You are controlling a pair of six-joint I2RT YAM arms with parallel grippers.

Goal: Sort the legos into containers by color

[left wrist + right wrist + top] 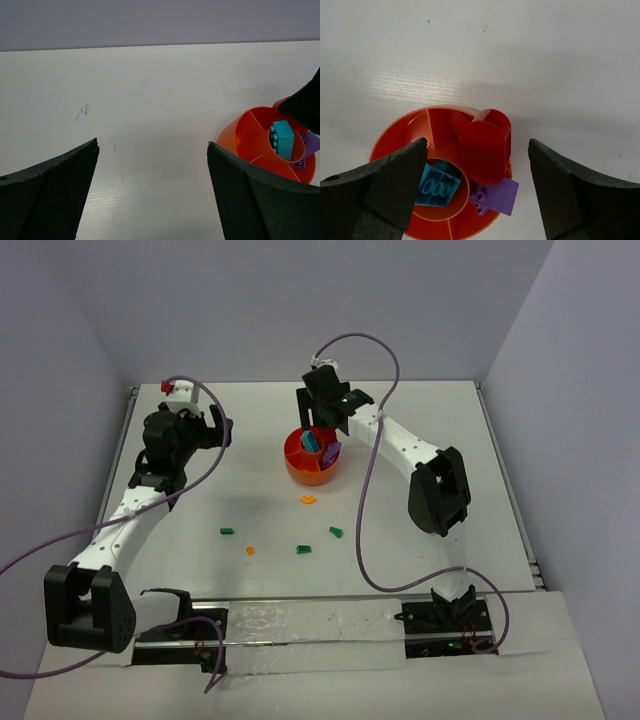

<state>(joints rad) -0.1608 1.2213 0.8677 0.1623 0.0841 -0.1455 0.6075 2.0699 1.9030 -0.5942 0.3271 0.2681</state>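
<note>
The orange divided bowl (300, 472) stands mid-table. A teal brick (438, 187) sits in its central hub and a purple block (499, 196) leans over its rim. My right gripper (477, 145) hangs open straight above the bowl. A red rounded piece (487, 145) lies below and between its jaws, over a wedge compartment, touching neither finger. In front of the bowl lie loose legos: an orange one (309, 500), another orange one (250, 550), and three green ones (227, 532) (304, 549) (336, 532). My left gripper (215, 430) is open and empty, left of the bowl (230, 137).
White walls close in the table at the back and both sides. The right arm's purple cable (362, 530) loops down over the table near the green bricks. The left arm's cable (200, 475) trails along the left side.
</note>
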